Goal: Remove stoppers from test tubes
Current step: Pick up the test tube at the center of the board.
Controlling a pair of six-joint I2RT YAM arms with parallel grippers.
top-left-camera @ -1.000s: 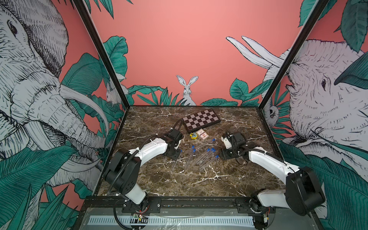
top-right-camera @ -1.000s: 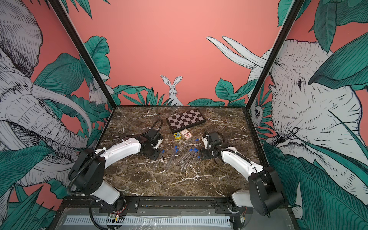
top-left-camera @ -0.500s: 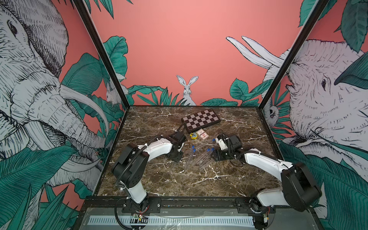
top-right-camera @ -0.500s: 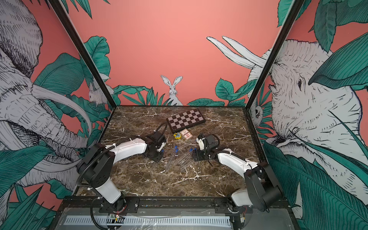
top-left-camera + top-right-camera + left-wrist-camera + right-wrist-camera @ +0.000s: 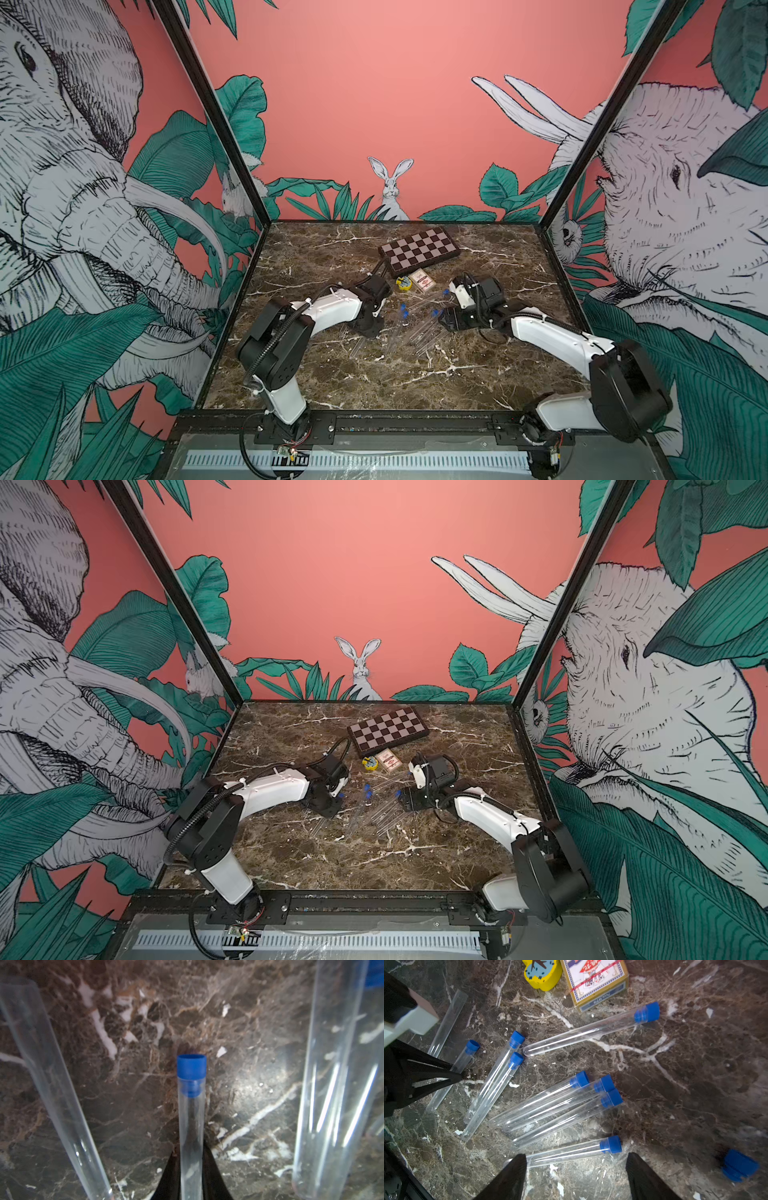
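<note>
Nearest us, just below the middle of both top views, we see slim, clear, round-ended test tubes (image 5: 419, 332) scattered on the glossy, white-veined brown marble table (image 5: 374, 386), most plugged with stubby bright blue stoppers (image 5: 610, 1144); at the cluster's left the left gripper (image 5: 191, 1155) has its black tapered fingers (image 5: 209, 1172) pinched tight on one capped tube (image 5: 191, 1122). At the cluster's right the right gripper (image 5: 576, 1157) grips nothing, jaws spread wide over another tube (image 5: 564, 1153), a loose stopper (image 5: 739, 1164) lying near. Farther back, toward the frame's centre, we find a yellow clock-shaped piece (image 5: 402, 284), a flat card box (image 5: 423, 283) and a chequered board (image 5: 419, 252).
</note>
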